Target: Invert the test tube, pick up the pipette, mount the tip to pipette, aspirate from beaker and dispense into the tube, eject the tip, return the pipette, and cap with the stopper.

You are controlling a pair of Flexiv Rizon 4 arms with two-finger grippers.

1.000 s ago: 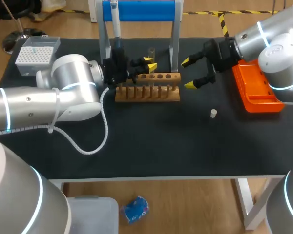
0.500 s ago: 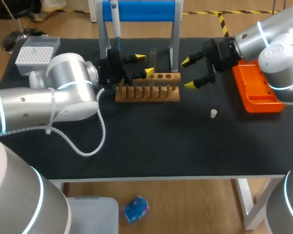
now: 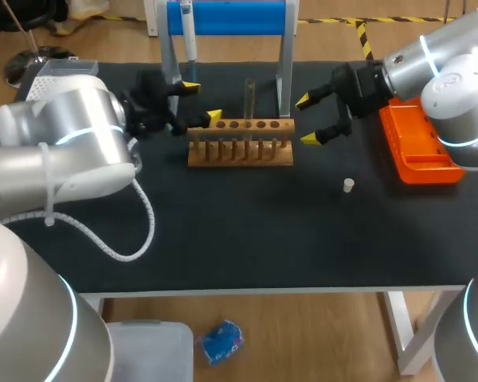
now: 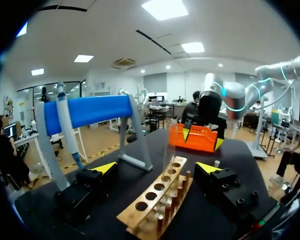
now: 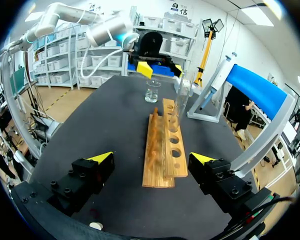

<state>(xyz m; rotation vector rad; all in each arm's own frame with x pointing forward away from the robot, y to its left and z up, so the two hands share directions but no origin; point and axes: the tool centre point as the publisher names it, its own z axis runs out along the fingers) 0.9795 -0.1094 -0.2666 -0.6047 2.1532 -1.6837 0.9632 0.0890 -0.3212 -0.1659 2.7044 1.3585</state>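
Observation:
The clear test tube [image 3: 248, 97] stands upright in a hole of the wooden rack [image 3: 240, 144], mouth up. My left gripper [image 3: 201, 101] is open just left of the rack, apart from the tube. From the left wrist the tube [image 4: 167, 157] rises ahead of the open gripper [image 4: 156, 168], over the rack [image 4: 157, 202]. My right gripper [image 3: 307, 119] hangs open at the rack's right end, holding nothing. The pipette [image 3: 188, 36] hangs on the blue stand [image 3: 227, 17]. The white stopper [image 3: 348, 185] lies on the mat. The beaker [image 5: 151, 91] sits to the left of the rack [image 5: 162, 145].
An orange tray [image 3: 418, 147] lies at the right edge under my right arm. The tip box [image 3: 57, 73] stands at the back left, partly behind my left arm. The stand's metal legs [image 3: 285, 76] flank the rack's back.
My left gripper has opened, let go of the test tube and drawn back to the left. The tube now stands alone in the rack. The right arm has not moved.

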